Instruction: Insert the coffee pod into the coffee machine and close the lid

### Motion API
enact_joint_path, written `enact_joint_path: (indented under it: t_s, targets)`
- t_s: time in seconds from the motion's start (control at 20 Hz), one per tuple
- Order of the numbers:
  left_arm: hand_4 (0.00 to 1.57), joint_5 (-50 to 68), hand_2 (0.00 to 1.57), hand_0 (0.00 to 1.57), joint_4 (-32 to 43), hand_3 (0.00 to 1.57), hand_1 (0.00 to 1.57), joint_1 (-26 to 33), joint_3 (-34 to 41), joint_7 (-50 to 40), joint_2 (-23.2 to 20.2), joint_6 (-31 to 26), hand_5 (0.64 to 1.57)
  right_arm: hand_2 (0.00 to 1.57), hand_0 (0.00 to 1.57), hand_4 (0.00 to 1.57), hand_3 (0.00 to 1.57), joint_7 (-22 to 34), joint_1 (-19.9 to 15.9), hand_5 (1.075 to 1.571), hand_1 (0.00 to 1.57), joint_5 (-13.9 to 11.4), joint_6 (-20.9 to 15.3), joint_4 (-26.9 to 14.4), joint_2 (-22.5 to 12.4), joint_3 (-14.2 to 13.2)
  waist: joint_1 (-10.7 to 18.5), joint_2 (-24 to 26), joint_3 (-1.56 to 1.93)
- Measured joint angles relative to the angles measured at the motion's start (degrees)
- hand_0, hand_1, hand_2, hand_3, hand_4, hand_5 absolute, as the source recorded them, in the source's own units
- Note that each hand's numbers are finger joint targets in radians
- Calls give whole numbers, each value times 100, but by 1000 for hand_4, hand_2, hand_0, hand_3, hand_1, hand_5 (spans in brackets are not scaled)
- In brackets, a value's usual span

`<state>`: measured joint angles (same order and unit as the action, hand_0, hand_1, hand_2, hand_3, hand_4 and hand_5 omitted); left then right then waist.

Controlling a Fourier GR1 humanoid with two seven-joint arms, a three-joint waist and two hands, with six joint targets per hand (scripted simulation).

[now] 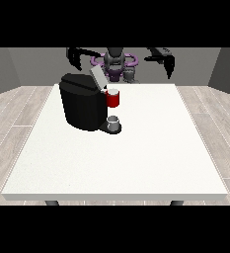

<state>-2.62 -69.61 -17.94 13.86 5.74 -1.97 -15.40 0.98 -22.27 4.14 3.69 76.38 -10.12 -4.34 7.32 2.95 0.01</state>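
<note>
On the white table (136, 158), toward ten o'clock from its middle, I have the black coffee machine (81, 106) with its grey lid (97, 78) tilted up and open. A red thing at the machine (113, 99) sits at the brew head, just at the machine's three o'clock side. Below it, on the machine's base plate, there is a small grey thing (113, 121). I take it for a cup, though I cannot be sure from here. It stands upright, so its long axis runs vertical, and it touches the base.

Both of my hands are raised at the far edge, clear of the table and holding nothing. The hand at the view's left (77, 57) hangs above the machine at about twelve o'clock from it. The hand at the view's right (167, 62) is well apart, up toward two o'clock from the grey thing. I cannot tell how the fingers of either hand are set.

What my coming move turns on: the grey thing lies toward five o'clock from the hand at the view's left, and that hand is the nearer one. The machine body stands between them, though. The hand at the view's right has a more open line in from the side, I judge.
</note>
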Motion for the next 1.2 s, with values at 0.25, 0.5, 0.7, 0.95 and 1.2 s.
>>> enact_joint_path:
  t_s: [0.25, 0.5, 0.7, 0.95, 1.2]
  targets:
    - [0, 56, 0, 0, -480, 0, 0, 270, -197, -92, -3, 78, 1571, 0, 0, 0, 0, -180, -254, 1571, 0, -63, 1, -441, 58, -54, 13, -180, 0]
    - [0, 231, 0, 0, -823, 0, 0, 390, -266, -213, -69, 59, 1571, 0, 0, 0, 0, -303, -584, 1571, 0, -183, -53, -852, 78, -82, 51, -339, 0]
    - [0, 299, 0, 0, -883, 0, 0, 376, -241, -219, -159, 175, 1571, 0, 0, 0, 0, -387, -794, 1571, 0, -321, -37, -985, 130, 15, -47, -422, -9]
    - [0, 320, 0, 0, -799, 0, 0, 305, -202, -70, -331, 223, 1571, 0, 0, 40, 0, -358, -1171, 1571, 0, -387, -67, -1188, 139, -23, -84, -603, -13]
    - [0, 308, 0, 0, -839, 0, 0, 342, -291, 15, -353, 265, 1571, 0, 0, 0, 0, -550, -1279, 1571, 0, -457, -70, -1308, 136, -40, -48, -664, -36]
